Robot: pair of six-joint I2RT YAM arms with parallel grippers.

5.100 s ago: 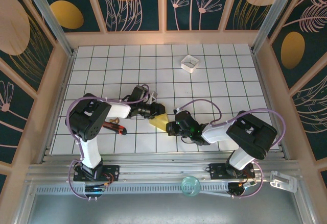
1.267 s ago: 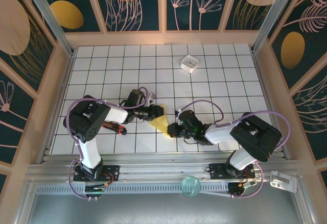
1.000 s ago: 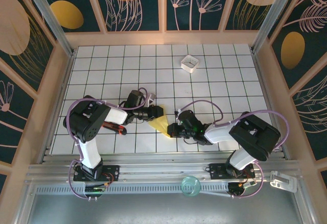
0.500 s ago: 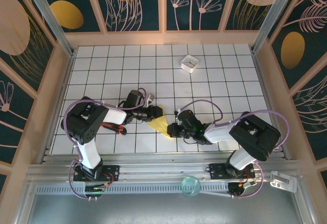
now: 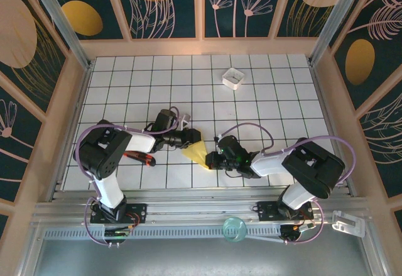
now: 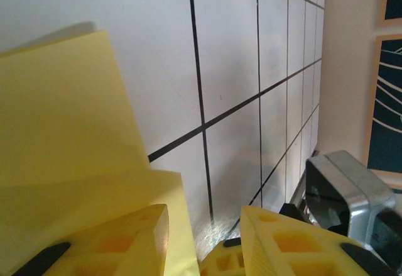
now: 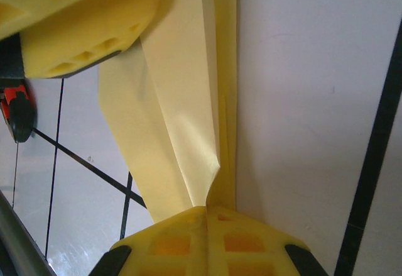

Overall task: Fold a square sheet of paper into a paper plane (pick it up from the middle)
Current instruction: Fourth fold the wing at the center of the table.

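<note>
The right gripper (image 7: 207,216) is pinched shut on the folded yellow sheet (image 7: 182,100), so the left gripper (image 6: 204,220), jaws partly open over its edge, should press the flap flat without tugging.

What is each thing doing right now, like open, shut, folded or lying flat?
yellow paper: folded into layers, pinched at one end.
right gripper: shut on the yellow paper.
left gripper: open, paper beside one finger.
white box: upright, open on top.
red-handled tool: lying flat.
</note>
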